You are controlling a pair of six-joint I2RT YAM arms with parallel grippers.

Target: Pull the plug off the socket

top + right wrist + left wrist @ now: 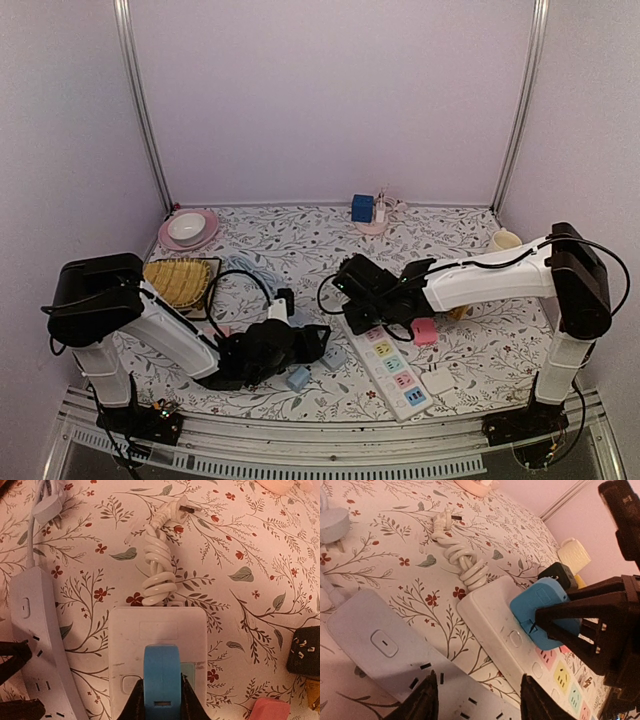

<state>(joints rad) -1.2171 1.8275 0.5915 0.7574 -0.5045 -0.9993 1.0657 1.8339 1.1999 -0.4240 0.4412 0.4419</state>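
The blue plug (537, 605) sits in the first socket of the white strip (157, 630), at the end where the coiled cord (159, 575) comes out. The right gripper (161, 696) is closed on the plug, one finger on each side. The left gripper (479, 700) stands half open over the pale strip (375, 635) beside it; I cannot tell if it grips this strip
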